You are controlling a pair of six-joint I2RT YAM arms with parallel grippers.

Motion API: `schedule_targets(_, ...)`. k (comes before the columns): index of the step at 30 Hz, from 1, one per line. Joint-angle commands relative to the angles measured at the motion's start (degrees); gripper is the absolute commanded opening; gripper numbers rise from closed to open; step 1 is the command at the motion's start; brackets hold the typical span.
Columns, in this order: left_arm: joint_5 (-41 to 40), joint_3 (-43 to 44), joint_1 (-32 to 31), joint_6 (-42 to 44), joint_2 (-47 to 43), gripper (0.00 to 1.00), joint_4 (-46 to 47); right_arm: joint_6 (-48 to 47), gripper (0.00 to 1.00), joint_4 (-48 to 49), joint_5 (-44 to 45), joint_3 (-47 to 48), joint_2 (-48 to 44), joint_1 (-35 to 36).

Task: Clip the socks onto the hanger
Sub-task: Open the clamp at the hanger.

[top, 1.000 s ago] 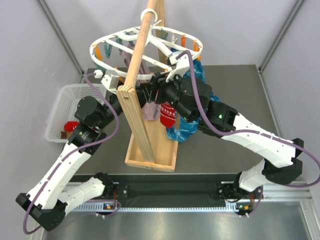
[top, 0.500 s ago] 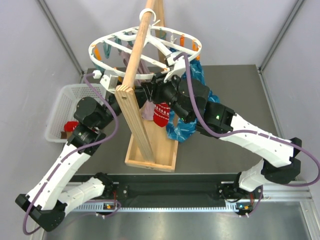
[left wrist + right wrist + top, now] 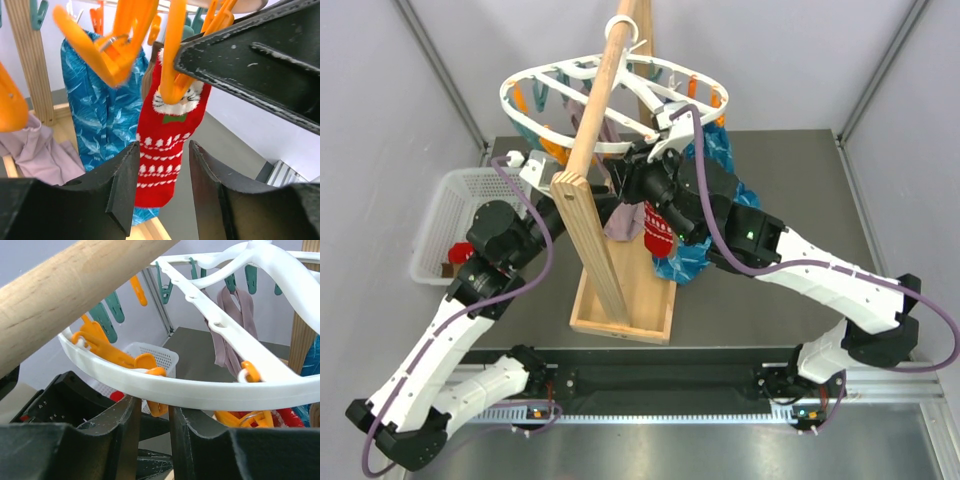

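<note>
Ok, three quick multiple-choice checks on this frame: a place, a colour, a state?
1. Where is the white basket? A) left side of the table B) right side C) middle
2. What colour is the peg gripping the red sock? A) teal B) white C) orange
3. That sock is: A) lying in the basket B) hanging clipped C) flat on the table
Key: 1A, it sits at the table's left edge; 2C, an orange peg bites its cuff; 3B, it dangles freely.
</note>
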Motion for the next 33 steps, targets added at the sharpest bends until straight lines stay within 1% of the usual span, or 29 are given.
schedule_targets(1, -1.5, 0.1, -0.1, 0.1, -1.2, 0.49, -1.7, 0.1, 0.0, 2.9, 1.1, -1.1, -1.1, -0.2)
schedule_targets(8, -0.3, 0.6, -0.1, -0.8, -2.0, 0.53, -0.3, 0.3, 0.0, 3.6, 0.3, -4.0, -3.0, -0.5)
schedule_targets(12, -3.9, 2.5, -0.1, -1.3, -1.0, 0.53, -1.5, 0.2, 0.0, 4.3, -1.7, -5.5, -4.2, -1.0)
schedule_targets(14, -3.0, 3.1, 0.0, -2.0, -0.6, 0.55, -0.6, -0.1, 0.0, 4.6, -3.6, -6.9, -5.4, -1.6)
schedule_targets(15, -1.5, 3.3, 0.0, -2.3, -0.6, 0.56, 0.1, 0.1, 0.0, 4.7, -4.6, -7.5, -6.0, -1.9)
schedule_targets(16, 2.4, 3.6, 0.0, -3.0, 0.1, 0.56, 0.9, -0.3, 0.0, 5.7, -7.3, -8.3, -7.4, -2.2)
schedule_targets(19, 10.7, 4.4, 0.1, -5.7, 1.1, 0.56, 4.3, -0.6, 0.0, 6.2, -10.3, -11.3, -10.6, -3.6)
schedule_targets(21, 12.5, 4.3, 0.0, -7.0, 1.7, 0.56, 5.2, -0.6, 0.0, 6.2, -15.1, -13.7, -12.4, -5.5)
schedule_targets(22, 13.4, 4.3, 0.1, -7.8, 2.2, 0.56, 6.9, 0.1, 0.0, 6.5, -19.4, -14.6, -14.3, -6.3)
schedule_targets(23, 14.7, 4.0, 0.1, -8.3, 2.4, 0.56, 7.4, 0.5, 0.0, 7.6, -22.0, -16.4, -15.2, -8.3)
schedule_targets(25, 16.5, 3.6, 0.2, -10.0, 3.3, 0.56, 9.7, 1.1, 0.0, 8.5, -28.0, -18.0, -17.1, -9.7)
schedule_targets(27, 18.0, 3.0, 0.1, -11.2, 4.0, 0.56, 12.1, 0.8, 0.0, 8.7, -31.2, -19.3, -18.1, -11.0)
schedule_targets(28, 18.5, 2.6, 0.2, -12.3, 4.6, 0.56, 13.2, 0.5, 0.0, 8.8, -34.2, -19.6, -18.6, -11.3)
schedule_targets(30, 21.5, 2.0, 0.1, -14.1, 5.6, 0.57, 16.8, 0.5, 0.0, 8.9, -36.6, -20.5, -19.4, -12.6)
schedule_targets(31, 22.9, 1.8, 0.2, -15.9, 6.1, 0.57, 20.2, 0.8, 0.0, 9.3, -38.9, -20.9, -19.7, -13.0)
schedule_targets(33, 24.3, 2.0, 0.2, -17.3, 7.8, 0.57, 22.3, 1.0, 0.0, 10.2, -41.2, -22.4, -20.4, -14.0)
